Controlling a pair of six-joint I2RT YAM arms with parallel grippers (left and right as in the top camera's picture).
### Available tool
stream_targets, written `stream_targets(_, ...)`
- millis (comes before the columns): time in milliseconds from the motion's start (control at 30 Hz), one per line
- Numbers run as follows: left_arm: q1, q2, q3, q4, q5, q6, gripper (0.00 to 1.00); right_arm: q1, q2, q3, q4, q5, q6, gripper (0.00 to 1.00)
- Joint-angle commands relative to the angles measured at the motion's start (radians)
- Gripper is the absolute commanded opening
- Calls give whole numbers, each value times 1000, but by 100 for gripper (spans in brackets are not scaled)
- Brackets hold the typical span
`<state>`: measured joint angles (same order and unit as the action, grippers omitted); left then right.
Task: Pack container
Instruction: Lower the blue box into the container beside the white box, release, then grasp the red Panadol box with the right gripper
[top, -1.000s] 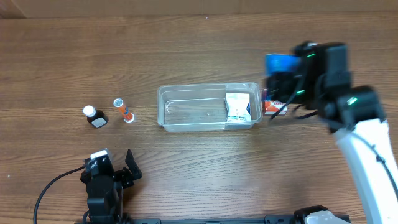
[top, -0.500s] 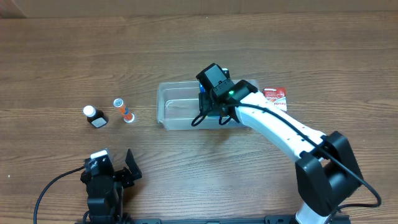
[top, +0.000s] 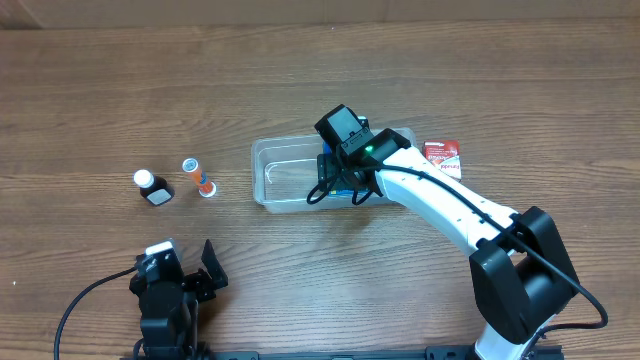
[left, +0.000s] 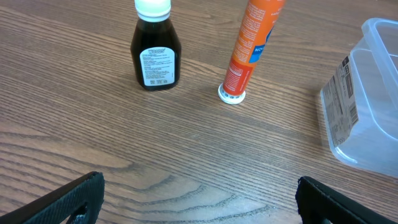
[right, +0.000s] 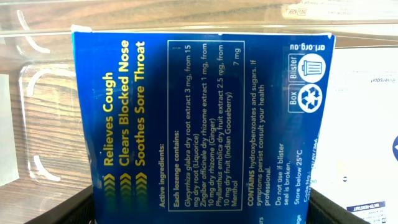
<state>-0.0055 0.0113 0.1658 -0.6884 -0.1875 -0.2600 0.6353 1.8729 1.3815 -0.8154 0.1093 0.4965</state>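
Observation:
The clear plastic container (top: 285, 170) lies at the table's middle; its corner also shows in the left wrist view (left: 367, 106). My right gripper (top: 340, 180) is over the container's middle, letting go of a blue lozenge box (right: 205, 118) inside the tub. A white packet (right: 367, 93) lies in the tub to its right. A dark bottle with a white cap (top: 152, 187) (left: 155, 53) and an orange tube (top: 198, 177) (left: 249, 46) stand left of the container. My left gripper (top: 175, 280) (left: 199, 199) is open and empty near the front edge.
A red and white packet (top: 443, 158) lies on the table just right of the container. The right arm (top: 450, 210) stretches from the front right across to the tub.
My right gripper carried the blue box from beside the container's right end to over its middle, then came well down into it. The red packet came into full view. The left arm has not moved.

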Motion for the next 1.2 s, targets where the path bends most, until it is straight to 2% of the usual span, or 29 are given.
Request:
stream_targets(0, 6, -8, -2, 0, 4, -6, 100, -3, -20, 22, -2, 3, -7, 80)
stream_targets(167, 6, -8, -2, 0, 4, -6, 100, -3, -42, 27, 11, 2, -31, 83)
stream_targets(233, 6, -8, -2, 0, 4, -6, 100, -2, -42, 27, 22, 3, -58, 92)
stream_targets(267, 6, -8, -2, 0, 4, -6, 100, -2, -42, 27, 25, 3, -59, 93)
stream_targets(367, 6, -8, -2, 0, 4, -6, 100, -3, -46, 28, 26, 12, -59, 86)
stream_targets(467, 6, -8, -2, 0, 4, -6, 100, -2, -129, 28, 5, 63, -82, 85)
stream_targets(533, 6, -8, -2, 0, 4, -6, 100, -13, -263, 29, -21, 79, -91, 90)
stream_targets(600, 6, -8, -2, 0, 4, -6, 100, -85, -429, 28, -40, 82, -95, 98)
stream_targets(667, 6, -8, -2, 0, 4, -6, 100, -239, -547, 28, -77, 79, -135, 100)
stream_targets(733, 6, -8, -2, 0, 4, -6, 100, -354, -565, 28, -117, 56, -181, 100)
stream_targets(833, 6, -8, -2, 0, 4, -6, 100, -545, -497, 3, -158, -56, -279, 100)
stream_targets(933, 6, -8, -2, 0, 4, -6, 100, -626, -347, -27, -159, -105, -292, 100)
stream_targets(1167, 6, -8, -2, 0, 4, -6, 100, -601, -19, -29, -105, -189, -382, 98)
